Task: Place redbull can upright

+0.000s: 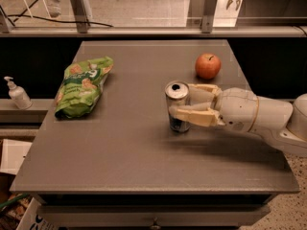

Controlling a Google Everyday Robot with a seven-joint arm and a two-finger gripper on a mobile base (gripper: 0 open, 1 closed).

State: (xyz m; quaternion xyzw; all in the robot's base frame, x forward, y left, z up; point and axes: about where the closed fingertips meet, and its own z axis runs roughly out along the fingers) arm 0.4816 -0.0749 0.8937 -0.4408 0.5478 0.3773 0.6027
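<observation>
The redbull can [177, 107], silver with blue panels and its pull-tab top facing up, stands upright near the middle of the grey table [124, 147]. Its base is at or just above the tabletop. My gripper [182, 100] reaches in from the right on the white arm [259, 116]. Its cream fingers [192, 115] sit on either side of the can, opening to let it go. The front finger crosses the can's lower half and the rear finger is partly hidden behind it.
A red apple [207, 65] sits behind and to the right of the can, close to my gripper's rear finger. A green snack bag [81, 86] lies at the table's left. A white pump bottle [18, 93] stands on a ledge off the left edge.
</observation>
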